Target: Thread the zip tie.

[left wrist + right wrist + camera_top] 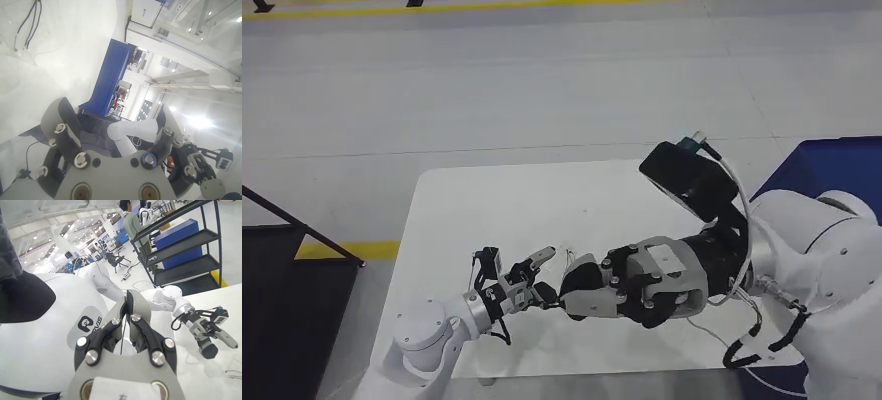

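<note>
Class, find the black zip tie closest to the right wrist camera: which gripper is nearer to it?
Right. The right gripper is shut on the zip tie. The left gripper is open, a little way off, not touching it.

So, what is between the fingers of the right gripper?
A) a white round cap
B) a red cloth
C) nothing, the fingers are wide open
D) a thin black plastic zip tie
D: in the right wrist view the right gripper is shut on the thin black plastic zip tie, which runs as a dark line out from between the closed pads.
</note>
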Available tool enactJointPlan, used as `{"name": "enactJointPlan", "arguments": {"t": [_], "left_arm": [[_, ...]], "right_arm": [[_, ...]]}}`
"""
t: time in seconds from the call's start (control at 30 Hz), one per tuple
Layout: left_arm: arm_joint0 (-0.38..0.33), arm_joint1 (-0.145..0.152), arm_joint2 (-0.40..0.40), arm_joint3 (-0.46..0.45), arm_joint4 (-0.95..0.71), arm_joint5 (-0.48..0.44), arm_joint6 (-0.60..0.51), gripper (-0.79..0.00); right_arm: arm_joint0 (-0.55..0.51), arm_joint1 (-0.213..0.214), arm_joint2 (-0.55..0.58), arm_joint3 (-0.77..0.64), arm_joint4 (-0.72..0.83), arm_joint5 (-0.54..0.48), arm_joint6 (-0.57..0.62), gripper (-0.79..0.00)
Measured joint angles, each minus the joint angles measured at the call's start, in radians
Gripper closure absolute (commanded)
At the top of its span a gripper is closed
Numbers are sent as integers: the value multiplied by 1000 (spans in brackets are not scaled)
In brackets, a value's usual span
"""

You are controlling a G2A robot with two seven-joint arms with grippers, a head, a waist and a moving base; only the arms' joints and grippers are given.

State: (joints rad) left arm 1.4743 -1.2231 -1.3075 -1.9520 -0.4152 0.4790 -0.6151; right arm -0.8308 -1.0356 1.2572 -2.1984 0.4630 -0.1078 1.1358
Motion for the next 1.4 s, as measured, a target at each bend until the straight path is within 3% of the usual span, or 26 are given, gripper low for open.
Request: {"name": "enactJointPlan", "arguments": {"t": [0.3, 0.47, 0.57, 0.7, 0.83, 1.13, 1.27, 1.4], "left_arm": [[0, 0, 0, 0, 0, 0, 0, -785], [0, 0, 0, 0, 0, 0, 0, -785], [0, 0, 0, 0, 0, 0, 0, -785], [0, 0, 0, 0, 0, 0, 0, -785], [0, 0, 0, 0, 0, 0, 0, -785], [0, 0, 0, 0, 0, 0, 0, -785], [0, 0, 0, 0, 0, 0, 0, -785], [0, 0, 0, 0, 0, 0, 0, -785]], "right_arm": [[-1, -1, 0, -12, -10, -17, -11, 0], [42, -11, 0, 10, -16, -198, -87, 0], [75, -18, 30, 13, 25, -358, -142, 0], [116, -20, 54, 9, 26, -416, -172, 0], [152, -20, 28, 34, 9, -344, -161, 0], [237, -27, -140, 98, 407, 58, 92, 0], [203, -25, -134, 139, 523, 221, 43, 0], [166, -21, -90, 147, 601, 295, -20, 0]]}}
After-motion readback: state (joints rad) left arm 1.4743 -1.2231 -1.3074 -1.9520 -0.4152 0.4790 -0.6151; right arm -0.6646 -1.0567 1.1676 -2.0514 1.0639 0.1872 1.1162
